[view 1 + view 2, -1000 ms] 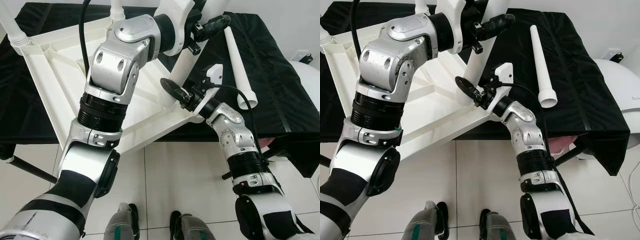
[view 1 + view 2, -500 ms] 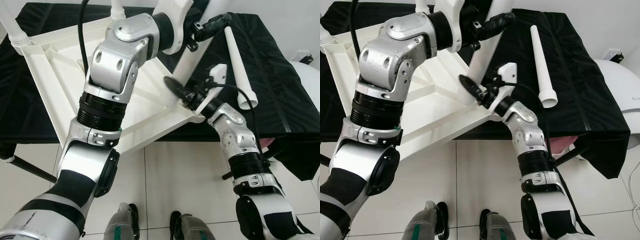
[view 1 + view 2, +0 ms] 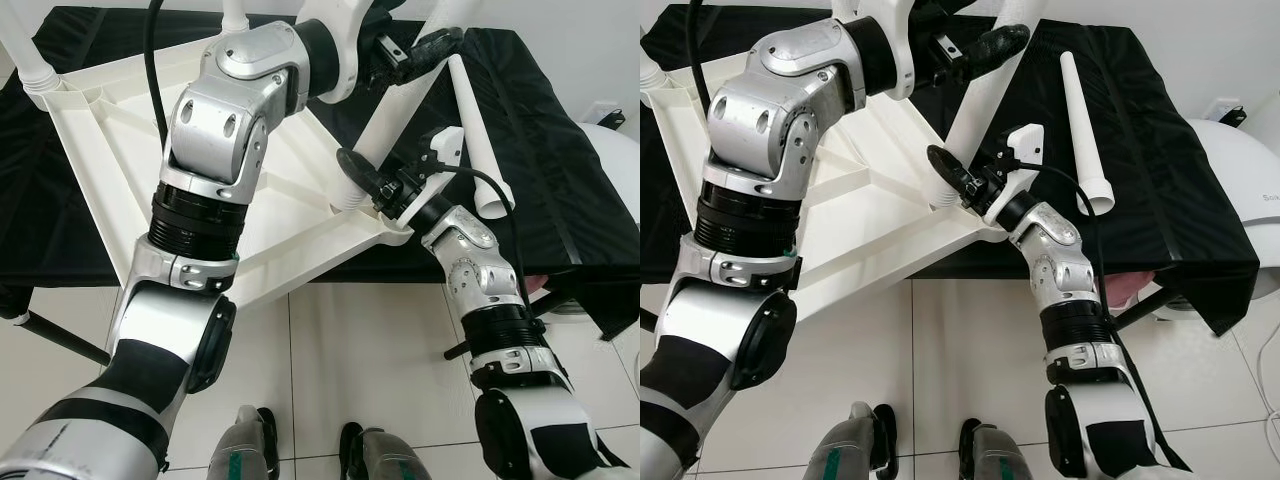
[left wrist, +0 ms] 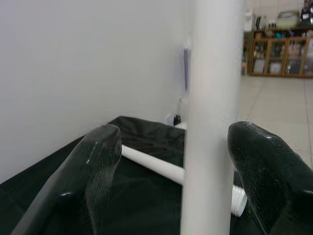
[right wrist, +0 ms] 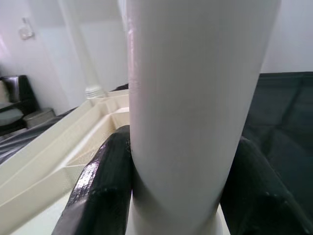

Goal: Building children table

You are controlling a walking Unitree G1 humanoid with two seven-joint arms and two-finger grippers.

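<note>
- White plastic throughout: the tabletop (image 3: 120, 160) lies underside up on a bench (image 3: 570, 180) draped in black cloth, so its corner sockets face upward to take legs.
- A leg (image 3: 980, 105) is held tilted beside the near right corner socket, its lower end near the tabletop's corner and its upper end running out of the top of the eye views.
- The right end effector (image 3: 965, 185) is clamped on the leg low down, just above its foot. The right wrist view has the black fingers (image 5: 100, 183) pressed against both sides of the tube. That low hold likely serves to steer the foot of the leg into the socket.
- The left end effector (image 3: 405, 55) is higher on the same leg. In the left wrist view its fingers (image 4: 93, 166) straddle the tube with a visible gap on the left side only, so it brackets rather than grips. It probably serves as a guide to keep the leg from tipping.
- Two fitted legs stand at the far corners, one at the far left (image 3: 25, 55) and one further right (image 3: 233, 20).
- A spare leg (image 3: 480, 140) lies loose on the cloth to the right, near the working corner, likely staged for the last socket.
- The leg in hand looks not yet upright, so seating seems unfinished.
</note>
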